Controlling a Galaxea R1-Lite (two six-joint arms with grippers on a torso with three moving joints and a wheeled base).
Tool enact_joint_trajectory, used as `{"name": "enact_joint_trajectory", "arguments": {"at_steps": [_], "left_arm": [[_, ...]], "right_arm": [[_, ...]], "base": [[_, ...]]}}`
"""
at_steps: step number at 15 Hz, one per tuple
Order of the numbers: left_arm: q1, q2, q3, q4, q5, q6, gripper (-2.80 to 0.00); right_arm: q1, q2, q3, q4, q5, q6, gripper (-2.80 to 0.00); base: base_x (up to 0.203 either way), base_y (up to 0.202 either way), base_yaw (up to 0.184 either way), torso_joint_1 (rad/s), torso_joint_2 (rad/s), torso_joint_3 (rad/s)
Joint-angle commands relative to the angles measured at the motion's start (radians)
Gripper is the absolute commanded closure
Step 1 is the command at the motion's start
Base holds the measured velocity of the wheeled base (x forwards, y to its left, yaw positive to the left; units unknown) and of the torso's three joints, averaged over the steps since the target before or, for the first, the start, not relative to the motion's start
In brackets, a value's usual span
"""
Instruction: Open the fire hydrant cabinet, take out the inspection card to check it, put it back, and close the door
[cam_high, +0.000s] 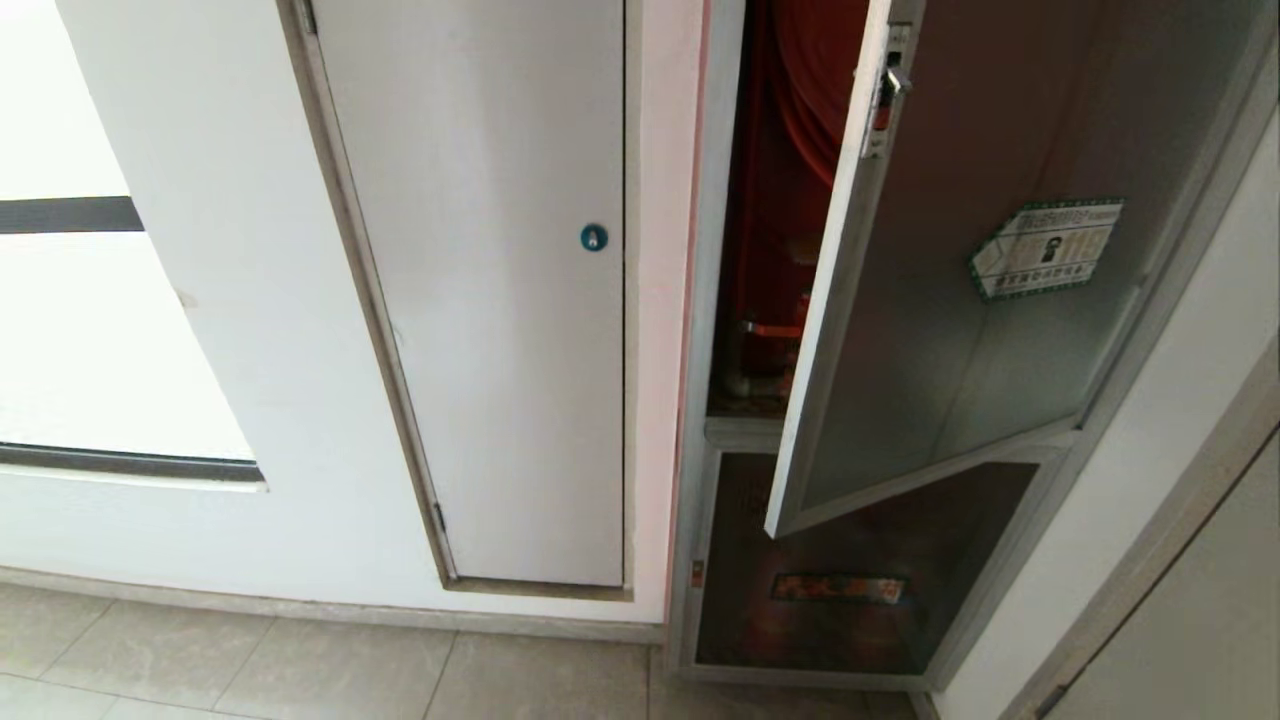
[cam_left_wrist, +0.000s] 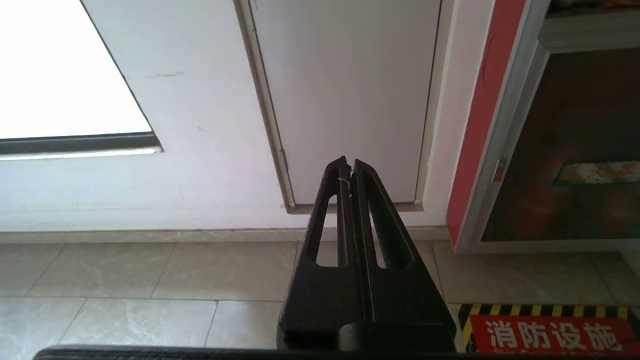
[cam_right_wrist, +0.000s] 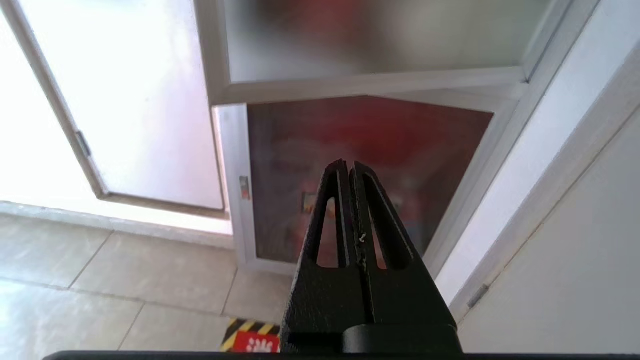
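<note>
We found the fire hydrant cabinet (cam_high: 700, 330) set in the wall to the right of a plain white door (cam_high: 500, 300) with a blue round lock (cam_high: 593, 237). The door (cam_high: 960, 300) of the cabinet stood partly open, hinged on its right side, its free edge swung out towards us, with the latch (cam_high: 890, 85) near the top of that edge. A green-edged hexagonal sticker (cam_high: 1045, 248) was fixed to its glass. Through the gap we noted red equipment (cam_high: 790, 200) inside. Below the door, the smaller glass panel (cam_high: 860, 570) was shut and carried an orange label (cam_high: 838, 588). We could not make out the inspection card.

The left gripper (cam_left_wrist: 349, 162) hung low before the white door, jaws pressed together and holding nothing. The right gripper (cam_right_wrist: 348, 164) hung before the lower panel, jaws likewise together and empty. A hazard-striped red floor marking (cam_left_wrist: 550, 332) lay on the tiles.
</note>
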Motion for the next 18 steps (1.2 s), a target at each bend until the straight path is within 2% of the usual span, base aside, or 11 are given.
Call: {"name": "enact_joint_trajectory", "arguments": {"at_steps": [1,3,5,11,13,14,15,17,18], "left_arm": [[0.0,0.002,0.0,0.0,0.0,0.0,0.0],[0.0,0.002,0.0,0.0,0.0,-0.001,0.0],[0.0,0.002,0.0,0.0,0.0,-0.001,0.0],[0.0,0.002,0.0,0.0,-0.002,0.0,0.0],[0.0,0.002,0.0,0.0,-0.002,0.0,0.0],[0.0,0.002,0.0,0.001,-0.002,0.0,0.0],[0.0,0.002,0.0,0.0,-0.002,-0.001,0.0],[0.0,0.002,0.0,0.0,-0.002,-0.001,0.0],[0.0,0.002,0.0,0.002,-0.002,-0.001,0.0]], "right_arm": [[0.0,-0.002,0.0,0.0,0.001,-0.001,0.0],[0.0,0.009,-0.065,0.016,0.012,-0.001,0.0],[0.0,0.111,-0.177,0.034,0.056,-0.001,0.0],[0.007,0.739,-0.651,0.025,0.342,-0.009,0.0],[0.087,0.969,-0.84,0.017,0.381,-0.014,0.0],[0.17,1.055,-0.909,0.013,0.354,-0.015,0.0],[0.3,1.12,-0.961,0.001,0.29,-0.015,0.0],[0.574,1.254,-1.023,-0.078,0.072,-0.015,0.0],[0.662,1.341,-1.048,-0.141,-0.043,-0.016,0.0]], "base": [[-0.193,0.0,0.002,0.002,0.01,0.002],[-0.117,0.0,0.002,0.0,-0.01,0.003],[0.0,0.0,0.0,0.0,0.0,0.0],[0.0,0.0,0.0,0.0,0.0,0.0],[0.0,0.0,0.0,0.0,0.0,0.0],[0.0,0.0,0.0,0.0,0.0,0.0],[0.0,0.0,0.0,0.0,0.0,0.0],[0.0,0.0,0.0,0.0,0.0,0.0],[0.0,0.0,0.0,0.0,0.0,0.0]]}}
